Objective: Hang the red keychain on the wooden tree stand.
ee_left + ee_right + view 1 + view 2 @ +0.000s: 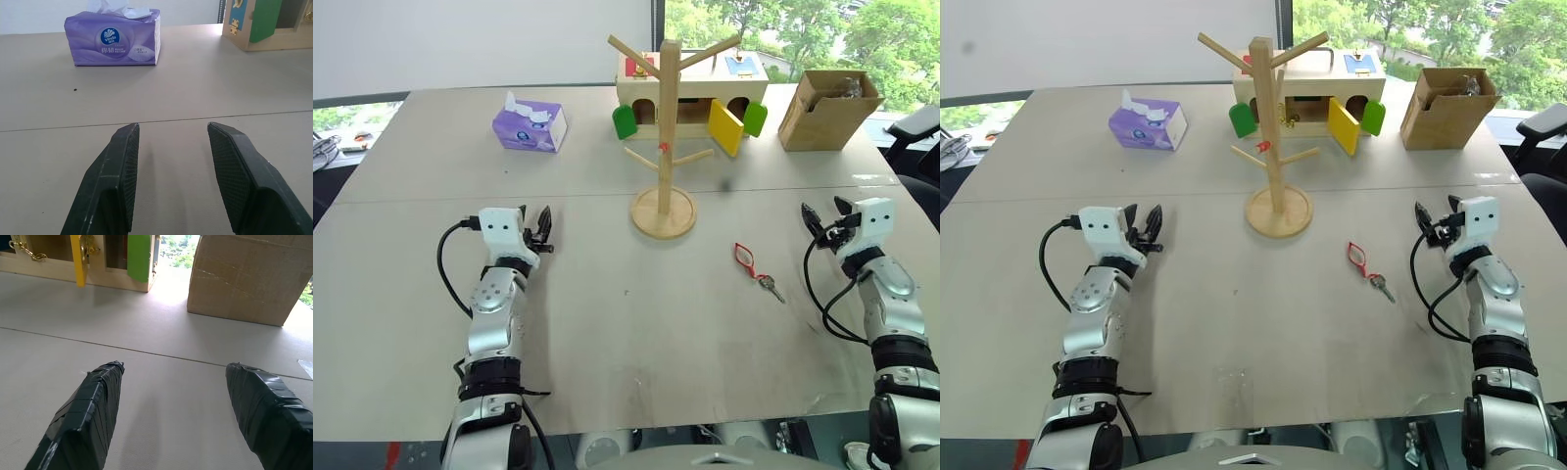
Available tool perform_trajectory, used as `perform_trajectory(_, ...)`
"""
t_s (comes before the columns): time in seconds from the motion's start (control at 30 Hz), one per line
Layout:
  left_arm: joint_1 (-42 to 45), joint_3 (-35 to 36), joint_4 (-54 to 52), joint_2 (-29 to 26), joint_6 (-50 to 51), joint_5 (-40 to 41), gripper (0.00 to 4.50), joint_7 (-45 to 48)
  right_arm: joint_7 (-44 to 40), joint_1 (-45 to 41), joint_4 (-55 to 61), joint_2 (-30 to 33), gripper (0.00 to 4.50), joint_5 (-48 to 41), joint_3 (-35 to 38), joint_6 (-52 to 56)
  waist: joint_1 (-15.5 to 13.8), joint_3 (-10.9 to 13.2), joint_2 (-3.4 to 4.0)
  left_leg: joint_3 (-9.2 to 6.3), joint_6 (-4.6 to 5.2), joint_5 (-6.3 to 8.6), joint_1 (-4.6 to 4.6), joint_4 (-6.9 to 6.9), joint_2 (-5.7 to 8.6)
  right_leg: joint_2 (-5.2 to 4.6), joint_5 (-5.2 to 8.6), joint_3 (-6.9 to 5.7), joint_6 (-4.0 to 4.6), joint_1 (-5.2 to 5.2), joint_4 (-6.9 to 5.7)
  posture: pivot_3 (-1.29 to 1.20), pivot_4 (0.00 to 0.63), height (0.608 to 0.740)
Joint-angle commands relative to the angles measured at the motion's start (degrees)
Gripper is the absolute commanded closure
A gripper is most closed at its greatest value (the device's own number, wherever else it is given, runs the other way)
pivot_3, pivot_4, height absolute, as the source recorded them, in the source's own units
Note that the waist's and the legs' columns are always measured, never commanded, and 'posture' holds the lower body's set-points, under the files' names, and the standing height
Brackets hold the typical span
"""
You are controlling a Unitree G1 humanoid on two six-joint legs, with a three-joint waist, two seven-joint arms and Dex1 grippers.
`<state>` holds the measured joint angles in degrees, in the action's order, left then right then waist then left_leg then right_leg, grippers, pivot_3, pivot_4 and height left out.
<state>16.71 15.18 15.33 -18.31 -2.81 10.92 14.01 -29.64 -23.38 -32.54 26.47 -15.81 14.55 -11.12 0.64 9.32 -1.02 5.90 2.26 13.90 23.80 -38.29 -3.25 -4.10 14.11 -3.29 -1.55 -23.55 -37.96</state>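
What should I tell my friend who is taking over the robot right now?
Left gripper: open, empty, above the table.
Right gripper: open, empty, to the right of the keychain.
The red keychain lies flat on the table with its key, between the wooden tree stand and the right gripper.
The stand is upright at mid-table, with nothing hanging on its branches.
Done: nothing yet.
Left: pick up the keychain, probably with the right gripper since it is nearer, and hang its loop on a branch.
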Motion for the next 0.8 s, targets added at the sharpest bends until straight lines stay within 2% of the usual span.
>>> perform_trajectory(0.03, 0.5, 0.3, -1.6, -0.4, -1.1, 0.8, 2.25, 0.8, 0.0, -0.7, 0.9, 0.8, 0.9, -0.4, 1.3, -0.5, 0.0, 0.0, 0.0, 0.0, 0.0, 0.0, 0.0, 0.0, 0.0, 0.0, 0.0, 0.0, 0.0, 0.0, 0.0, 0.0, 0.15, 0.74)
perform_trajectory(0.43, 0.3, 0.4, -2.6, 0.2, -1.1, 2.2, 2.25, 2.7, 0.0, -0.1, 1.4, 0.7, 0.9, -0.4, 1.3, -0.3, 0.0, 0.0, 0.0, 0.0, 0.0, 0.0, 0.0, 0.0, 0.0, 0.0, 0.0, 0.0, 0.0, 0.0, 0.0, 0.0, 0.15, 0.74)
perform_trajectory(0.57, -0.5, -0.8, -5.0, 0.6, -1.5, 4.3, 2.25, 6.7, -0.3, 0.4, 2.3, 0.9, 0.9, -0.6, 1.3, 0.4, 0.0, 0.0, 0.0, 0.0, 0.0, 0.0, 0.0, 0.0, 0.0, 0.0, 0.0, 0.0, 0.0, 0.0, 0.0, 0.0, 0.15, 0.74)
perform_trajectory(0.67, -2.8, -3.8, -11.7, 0.8, -1.1, 8.0, 2.25, 13.7, -0.9, 2.5, 8.4, 1.2, 0.9, -2.2, 1.2, 4.8, -0.1, 0.0, 0.0, 0.01, 0.0, 0.0, 0.02, 0.0, -0.01, -0.01, 0.0, 0.0, 0.0, 0.0, 0.0, 0.0, 0.15, 0.74)
perform_trajectory(0.8, -7.5, -9.5, -23.0, -0.9, 1.0, 12.3, 2.25, 23.2, 0.6, 8.5, 24.5, 0.9, 0.9, -5.4, 0.4, 15.7, 0.0, 0.0, 0.02, 0.01, 0.0, 0.0, 0.01, 0.0, -0.03, -0.04, 0.0, 0.01, 0.0, -0.01, 0.0, 0.0, 0.15, 0.74)
